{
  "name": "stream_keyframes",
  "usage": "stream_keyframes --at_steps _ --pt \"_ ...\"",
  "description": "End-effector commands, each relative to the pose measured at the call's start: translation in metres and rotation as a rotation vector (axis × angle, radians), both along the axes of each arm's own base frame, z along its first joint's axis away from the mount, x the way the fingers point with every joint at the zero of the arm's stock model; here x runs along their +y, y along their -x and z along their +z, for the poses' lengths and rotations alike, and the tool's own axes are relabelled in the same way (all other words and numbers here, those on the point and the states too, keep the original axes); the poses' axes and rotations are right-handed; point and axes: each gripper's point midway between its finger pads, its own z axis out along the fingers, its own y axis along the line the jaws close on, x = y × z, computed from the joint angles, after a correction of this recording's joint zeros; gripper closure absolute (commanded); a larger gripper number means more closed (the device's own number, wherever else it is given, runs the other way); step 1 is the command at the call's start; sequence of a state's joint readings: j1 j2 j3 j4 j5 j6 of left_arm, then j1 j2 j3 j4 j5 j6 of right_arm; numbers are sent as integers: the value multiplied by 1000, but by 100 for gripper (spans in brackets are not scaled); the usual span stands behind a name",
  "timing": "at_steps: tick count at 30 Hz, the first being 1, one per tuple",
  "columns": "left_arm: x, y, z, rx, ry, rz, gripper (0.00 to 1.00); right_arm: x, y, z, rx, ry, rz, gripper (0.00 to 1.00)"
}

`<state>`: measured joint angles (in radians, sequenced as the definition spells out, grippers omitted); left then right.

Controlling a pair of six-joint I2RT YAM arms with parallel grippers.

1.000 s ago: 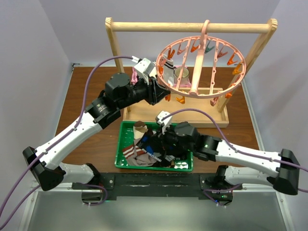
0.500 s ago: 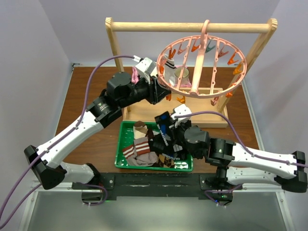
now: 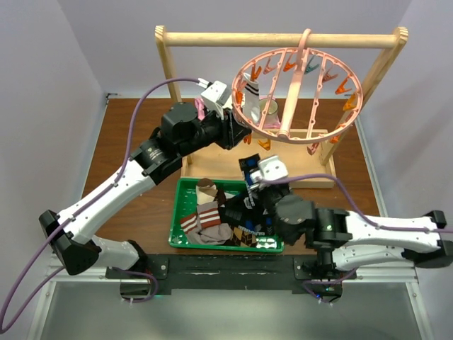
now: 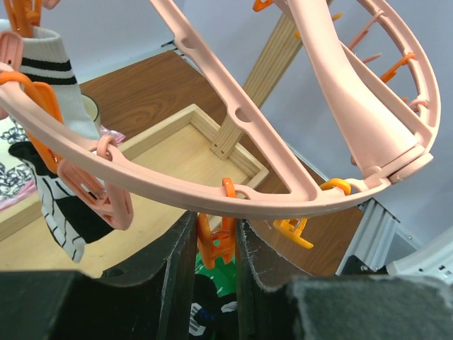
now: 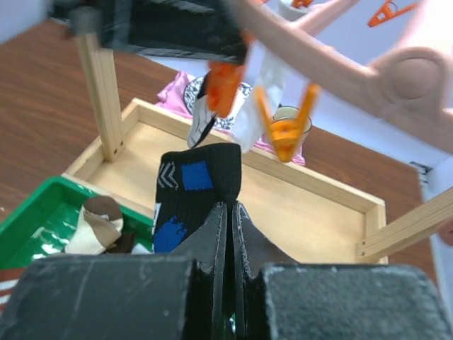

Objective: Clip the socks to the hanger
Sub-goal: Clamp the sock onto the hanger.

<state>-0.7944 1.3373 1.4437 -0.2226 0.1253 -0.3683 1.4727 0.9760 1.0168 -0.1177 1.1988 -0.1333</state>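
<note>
As right fingers (image 5: 205, 241) pinch sock (image 5: 200, 185), hanger (image 5: 340, 51) above

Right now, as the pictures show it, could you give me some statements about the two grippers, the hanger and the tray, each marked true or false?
1. The right gripper holds a black sock with blue patches. True.
2. The left gripper is wide open and touches nothing. False: it pinches an orange clip under the rim of the hanger.
3. No sock hangs on the hanger. False: a white sock with black stripes is clipped there.
4. Several socks lie in the green tray. True.
</note>
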Motion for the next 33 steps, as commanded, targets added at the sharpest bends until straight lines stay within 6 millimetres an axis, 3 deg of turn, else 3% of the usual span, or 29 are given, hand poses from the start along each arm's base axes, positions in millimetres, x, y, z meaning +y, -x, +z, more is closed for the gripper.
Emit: stream_keyframes --at_steps 1,6,11,17,18,23,27,31,33 --pt "1 -7 40 -109 28 57 100 7 13 -8 -55 139 -166 100" --pt "2 -6 46 -152 -10 89 100 14 13 -11 -44 70 -185 100" --pt "1 -5 46 -173 -22 97 100 8 14 11 -55 -2 -202 100" --pt "3 -6 42 -211 -53 102 100 38 19 -16 -79 112 -189 100" --pt "3 -7 42 -217 -56 103 100 41 18 -15 -74 29 -191 100" --pt "5 -9 36 -262 -93 119 100 34 9 -27 -83 -18 -217 100" --pt "6 -7 34 -282 -109 122 100 37 0 -47 -57 -115 -269 100" --pt "10 -8 32 -294 -125 133 100 27 -16 -65 -77 -210 -296 100" --pt "11 -8 31 -296 -127 136 100 33 -19 -65 -104 -212 -273 100"
